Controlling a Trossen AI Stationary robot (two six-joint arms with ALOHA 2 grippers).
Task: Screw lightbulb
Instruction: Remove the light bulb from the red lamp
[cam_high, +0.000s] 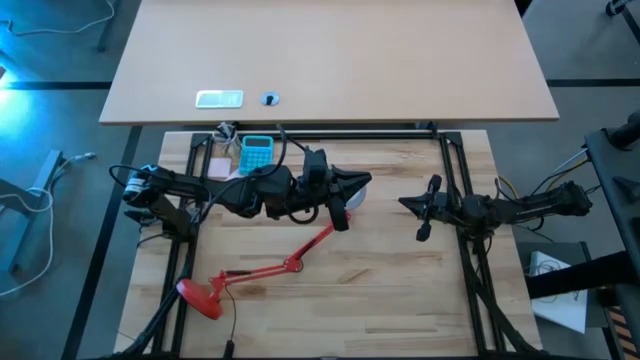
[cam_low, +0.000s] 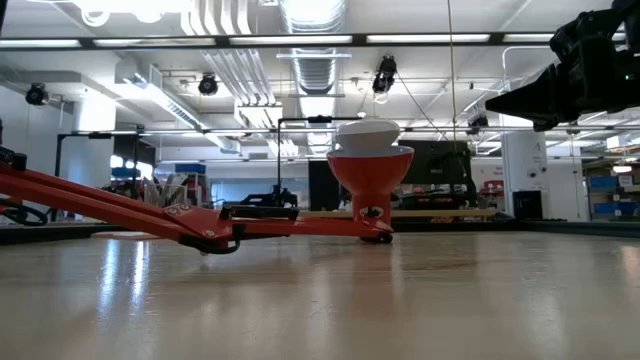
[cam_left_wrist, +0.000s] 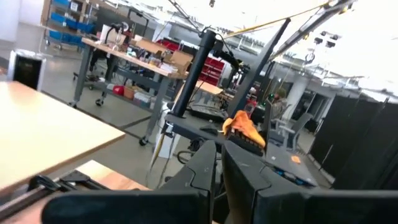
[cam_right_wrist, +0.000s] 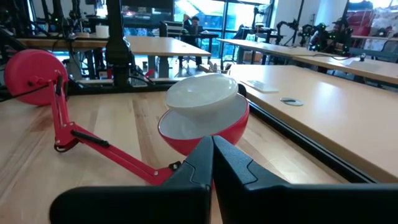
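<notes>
I see the lightbulb (cam_right_wrist: 202, 94) sitting dome-up in the red desk lamp's cone shade (cam_right_wrist: 208, 127): smooth matte white dome, tilted a bit, its neck hidden down inside the glossy red cone. In the low view the bulb (cam_low: 367, 134) caps the upturned shade (cam_low: 371, 172) like a lid, and the shade stands mouth-up on the table.

Lamp lies flat on the pale wood-plank table (cam_high: 400, 290): round red base (cam_high: 199, 297) at the near-left, thin red jointed arm (cam_high: 290, 262) running diagonally up to the shade near table centre.

Left gripper (cam_high: 362, 182) hangs over the shade end of the lamp, dark angular fingers pinched together with nothing between them; its own wrist view shows the tips meeting and pointing out at the room, not at the bulb.

Right gripper (cam_high: 408, 203) waits right of centre, apart from the lamp, fingers also clamped tip to tip on nothing; from its wrist view the black wedge-shaped fingers (cam_right_wrist: 230, 165) point at the shade and bulb.

A teal calculator (cam_high: 257, 153) sits at the table's far edge behind the left arm
</notes>
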